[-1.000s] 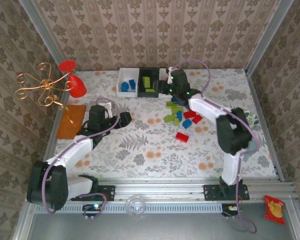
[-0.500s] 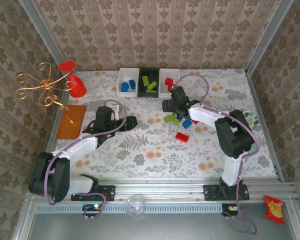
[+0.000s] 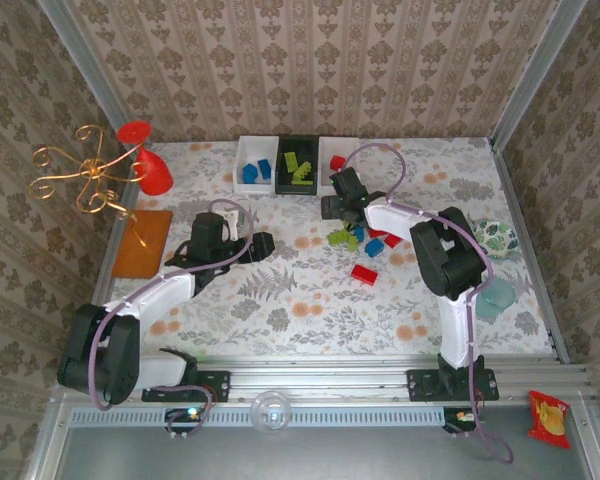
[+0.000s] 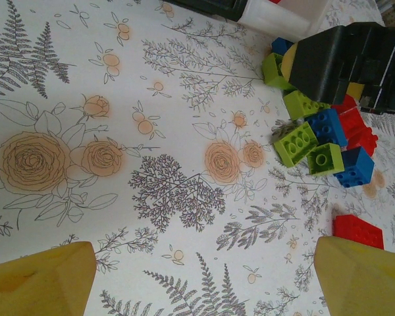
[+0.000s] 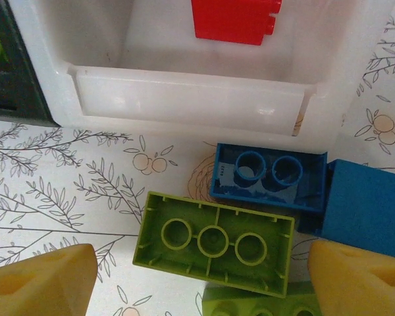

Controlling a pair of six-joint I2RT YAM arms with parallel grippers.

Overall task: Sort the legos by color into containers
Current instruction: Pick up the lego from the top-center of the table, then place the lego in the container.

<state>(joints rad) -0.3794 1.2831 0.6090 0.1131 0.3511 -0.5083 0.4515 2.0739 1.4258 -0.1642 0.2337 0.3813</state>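
Note:
Three containers stand in a row at the back: a white one [image 3: 253,165] with blue legos, a black one [image 3: 297,165] with green legos, and a white one [image 3: 336,163] with a red lego [image 5: 236,20]. A loose pile of legos [image 3: 363,236] lies in front of them, with one red brick [image 3: 364,274] apart from it. My right gripper [image 3: 335,208] hangs open at the pile's left edge, over an upside-down green brick [image 5: 214,240] beside an upturned blue brick [image 5: 270,178]. My left gripper [image 3: 260,243] is open over bare cloth, left of the pile [image 4: 316,138].
A red goblet [image 3: 150,165] and a gold wire ornament [image 3: 85,175] stand at the back left, beside an orange mat [image 3: 142,243]. A teal patterned bowl [image 3: 495,238] sits at the right, behind the right arm. The metal frame rails bound the table.
My right gripper has come back from above the containers to the pile and opened wider; a red lego now shows in the right white container. The left gripper shifted slightly right.

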